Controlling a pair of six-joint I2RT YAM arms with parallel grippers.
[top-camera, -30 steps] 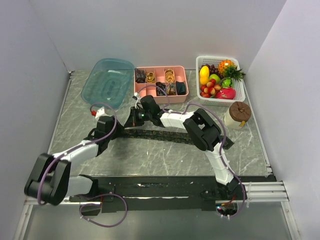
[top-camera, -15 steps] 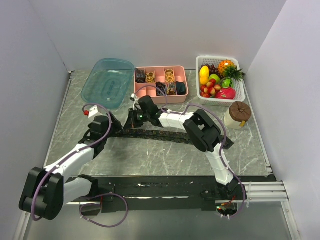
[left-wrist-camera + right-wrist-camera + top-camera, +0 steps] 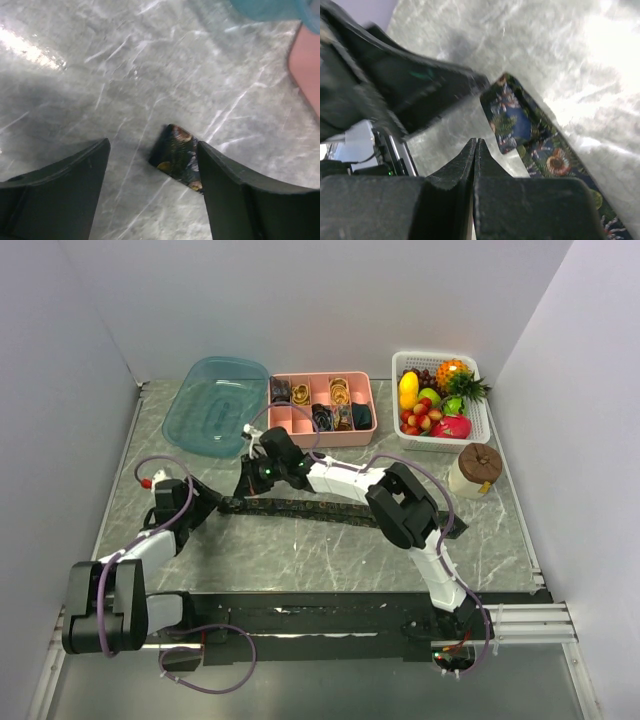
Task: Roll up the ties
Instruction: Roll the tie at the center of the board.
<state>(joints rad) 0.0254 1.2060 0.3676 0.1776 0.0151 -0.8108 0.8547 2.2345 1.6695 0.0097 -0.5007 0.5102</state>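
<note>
A dark tie [image 3: 340, 510] with a floral print lies flat as a long strip across the middle of the table. Its narrow left end [image 3: 177, 157] sits on the marble between my left gripper's [image 3: 152, 145] open fingers, close to the right finger [image 3: 235, 190], and nothing is held. In the top view the left gripper [image 3: 205, 502] is just left of that end. My right gripper [image 3: 476, 142] is shut and empty, with its tip just beside the tie's end [image 3: 520, 120]. From above, the right gripper [image 3: 244, 487] hovers over the strip's left end.
A pink divided organizer [image 3: 300, 422] at the back holds several rolled ties [image 3: 340, 393]. A blue plastic tub [image 3: 215, 400] stands left of it. A white fruit basket [image 3: 479, 412] and a brown-lidded jar [image 3: 475, 468] stand at the right. Purple cables loop off both arms.
My left gripper has opened wider and drawn back to the left, off the tie's end. The right gripper has slid left along the strip, staying shut.
</note>
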